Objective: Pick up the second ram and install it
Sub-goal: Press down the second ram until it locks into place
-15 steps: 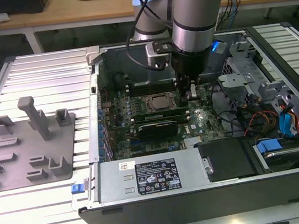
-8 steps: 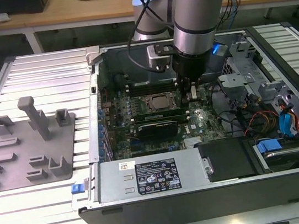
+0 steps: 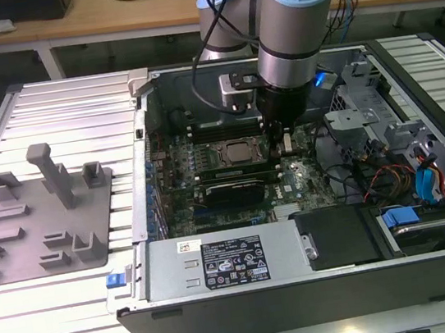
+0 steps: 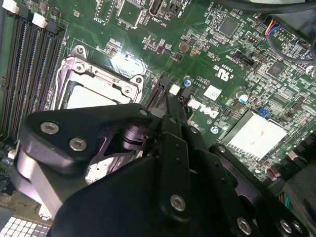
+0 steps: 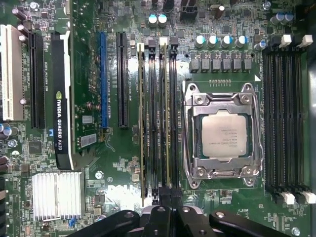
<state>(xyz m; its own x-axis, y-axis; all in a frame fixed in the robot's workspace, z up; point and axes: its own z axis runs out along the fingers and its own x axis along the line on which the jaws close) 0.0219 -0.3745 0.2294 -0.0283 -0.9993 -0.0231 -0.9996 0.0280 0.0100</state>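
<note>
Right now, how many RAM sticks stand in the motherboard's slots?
2, in the first wrist view, both in slots beside the processor: one stick farther from it, other stick nearer it.

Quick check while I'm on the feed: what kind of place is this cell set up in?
Likely a lab or workshop bench for computer assembly. An open black desktop computer case lies on a ribbed white metal worktable, beside a grey plastic holder fixture. Wooden desks with cables stand behind.
</note>
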